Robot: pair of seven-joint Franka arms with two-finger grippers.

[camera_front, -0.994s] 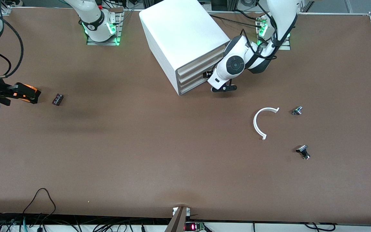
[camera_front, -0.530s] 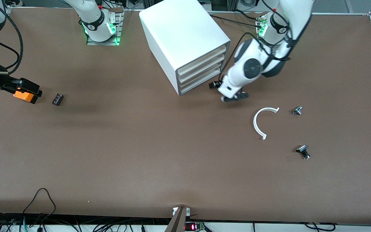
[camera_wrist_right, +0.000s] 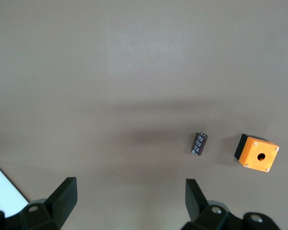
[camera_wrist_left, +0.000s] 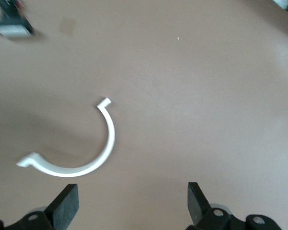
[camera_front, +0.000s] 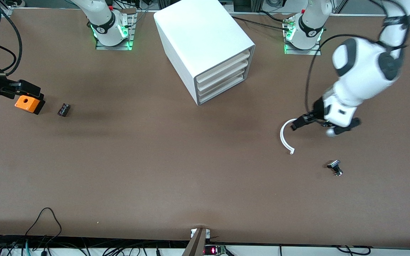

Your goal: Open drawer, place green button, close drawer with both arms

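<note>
The white cabinet stands near the arms' bases, and its lowest drawer is shut. A small dark stubby piece lies on its side toward the right arm's end; it also shows in the right wrist view. My right gripper is open and empty, over the table beside the orange box. My left gripper is open and empty, over one end of a white arc.
The orange box with a hole sits beside the small dark piece. A silver-and-black knob lies nearer the front camera than the arc, toward the left arm's end. Cables hang along the table's front edge.
My left arm has swung away from the cabinet's lowest drawer front to over the white arc. My right gripper has shifted only a little, high over the table.
</note>
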